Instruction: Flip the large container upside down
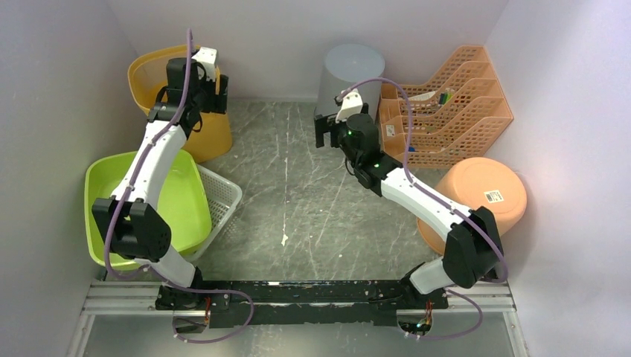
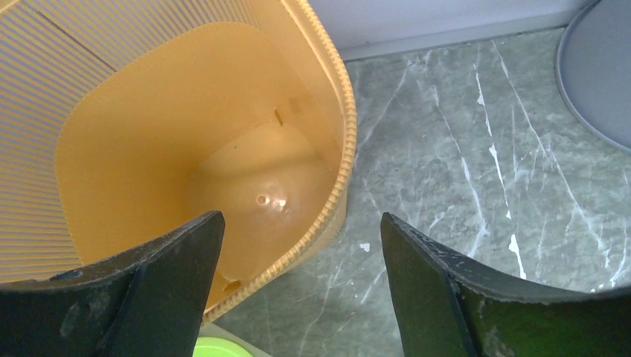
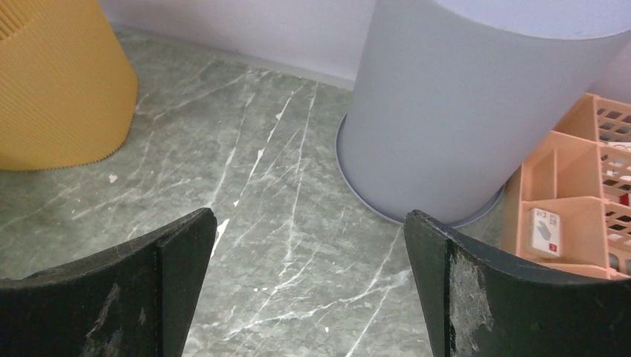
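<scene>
While the tall yellow ribbed plastic container [image 1: 216, 137] stands mouth-up in the far left corner of the grey marbled table [image 1: 298, 186], the flip it awaits has not yet begun. The left gripper [image 2: 301, 219] hovers over its near rim with both fingers spread. One finger is above the hollow interior and the other above the tabletop outside, and neither is touching the wall.

The right gripper [image 3: 309, 216] is spread just as wide with nothing between its fingers. It hangs over bare table near the foot of a grey plastic bin [image 1: 353, 71] that already rests on its wide rim, base up.

Judged from the scene, the whole job is left to do: closing on the rim, lifting, tipping the container over and setting it down on its mouth.

Counted across the table are:
- one yellow container
- one grey bin
- one orange plastic bowl [image 1: 480, 193], turned over at the right edge
- one lime-green plastic basin [image 1: 186, 193] at the left
- one white mesh basket [image 1: 223, 197] tucked beside the basin
- one orange slotted file rack [image 1: 454, 111] in the far right corner
- two arms, each with one gripper
</scene>
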`<action>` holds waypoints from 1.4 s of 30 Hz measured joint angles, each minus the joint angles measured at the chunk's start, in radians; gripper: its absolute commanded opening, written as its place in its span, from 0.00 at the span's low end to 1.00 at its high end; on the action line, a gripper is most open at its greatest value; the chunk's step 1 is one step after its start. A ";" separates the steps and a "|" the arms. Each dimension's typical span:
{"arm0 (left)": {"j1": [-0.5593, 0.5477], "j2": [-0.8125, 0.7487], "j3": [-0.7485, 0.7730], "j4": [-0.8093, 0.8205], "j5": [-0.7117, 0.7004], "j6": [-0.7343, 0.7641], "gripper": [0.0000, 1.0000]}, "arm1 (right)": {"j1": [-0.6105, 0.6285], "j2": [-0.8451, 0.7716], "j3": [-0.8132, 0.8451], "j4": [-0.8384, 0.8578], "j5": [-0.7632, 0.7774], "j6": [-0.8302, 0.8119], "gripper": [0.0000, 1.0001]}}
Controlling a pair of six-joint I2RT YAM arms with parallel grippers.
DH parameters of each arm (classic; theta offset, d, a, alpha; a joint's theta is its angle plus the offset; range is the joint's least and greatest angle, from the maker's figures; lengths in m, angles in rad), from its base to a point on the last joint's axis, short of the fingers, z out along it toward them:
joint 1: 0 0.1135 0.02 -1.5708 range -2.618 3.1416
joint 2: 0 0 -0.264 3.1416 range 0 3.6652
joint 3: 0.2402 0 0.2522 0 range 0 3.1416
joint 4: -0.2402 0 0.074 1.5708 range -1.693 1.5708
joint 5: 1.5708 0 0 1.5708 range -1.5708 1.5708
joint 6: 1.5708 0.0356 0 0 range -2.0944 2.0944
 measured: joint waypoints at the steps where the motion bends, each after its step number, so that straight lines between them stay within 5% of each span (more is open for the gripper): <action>1: 0.000 -0.009 -0.008 0.001 0.011 0.002 0.86 | 0.000 -0.014 -0.003 0.000 0.008 0.000 1.00; 3: 0.000 -0.014 -0.010 0.002 0.016 0.008 0.74 | 0.000 -0.024 -0.003 0.001 0.019 0.000 1.00; 7: 0.001 -0.013 -0.009 0.003 0.013 0.030 0.25 | 0.000 -0.023 -0.003 -0.017 0.030 0.000 1.00; 11: -0.008 -0.006 -0.010 0.021 0.028 0.053 0.28 | 0.000 -0.023 -0.003 -0.029 0.053 -0.001 1.00; 14: -0.009 0.003 -0.029 0.021 0.018 0.049 0.41 | 0.000 -0.025 -0.003 -0.032 0.071 -0.005 1.00; 16: -0.006 0.013 -0.049 0.014 0.010 0.047 0.58 | 0.000 -0.030 -0.003 -0.038 0.081 -0.008 1.00; 19: -0.004 0.025 -0.081 0.010 -0.001 0.045 0.64 | 0.000 -0.042 -0.003 -0.045 0.093 -0.011 1.00; 21: -0.004 0.026 -0.089 0.010 -0.005 0.041 0.56 | 0.000 -0.055 -0.005 -0.047 0.099 -0.013 1.00; 26: -0.007 0.020 -0.089 0.034 -0.021 0.043 0.09 | 0.000 -0.077 -0.017 -0.046 0.114 -0.016 1.00; 37: -0.036 0.006 -0.090 0.056 -0.094 0.062 0.07 | -0.005 -0.091 -0.052 -0.046 0.166 -0.019 1.00; 42: -0.207 0.000 -0.047 -0.007 -0.174 0.047 0.07 | -0.017 -0.098 -0.057 -0.046 0.183 -0.008 1.00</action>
